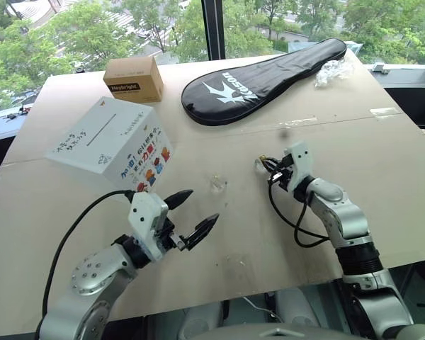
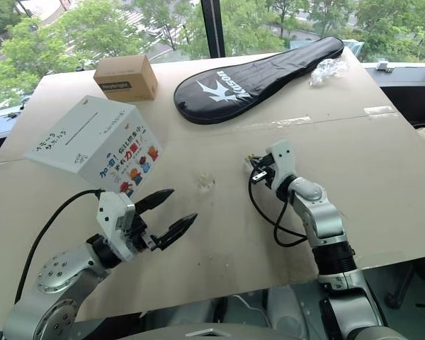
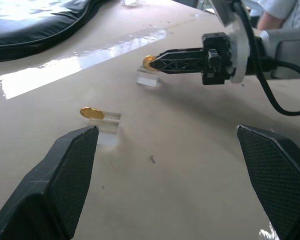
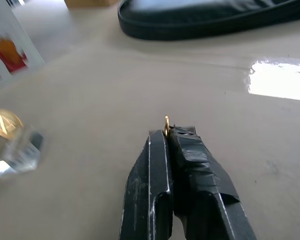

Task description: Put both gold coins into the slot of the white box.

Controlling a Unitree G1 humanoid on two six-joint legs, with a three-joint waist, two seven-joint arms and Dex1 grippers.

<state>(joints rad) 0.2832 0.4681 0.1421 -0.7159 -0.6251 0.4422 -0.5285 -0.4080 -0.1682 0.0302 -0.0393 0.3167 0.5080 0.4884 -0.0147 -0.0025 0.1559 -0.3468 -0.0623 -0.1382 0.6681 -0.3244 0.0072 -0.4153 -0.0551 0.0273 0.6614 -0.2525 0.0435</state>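
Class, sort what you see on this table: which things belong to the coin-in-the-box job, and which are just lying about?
Belongs to the job:
- gold coin pinched in the right claw
- second gold coin on its clear holder
- white box with slot

Just lying about:
- brown cardboard box
- black racket cover
- crumpled clear plastic

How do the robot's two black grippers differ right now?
The left gripper has its black fingers spread wide and holds nothing; the right gripper is shut on a small shiny gold coin, pinching it by its edge. The left gripper hovers near the white box with cartoon print; the right gripper sits farther out, just above a small clear plastic holder. Both point roughly level over the brown cardboard-covered table.
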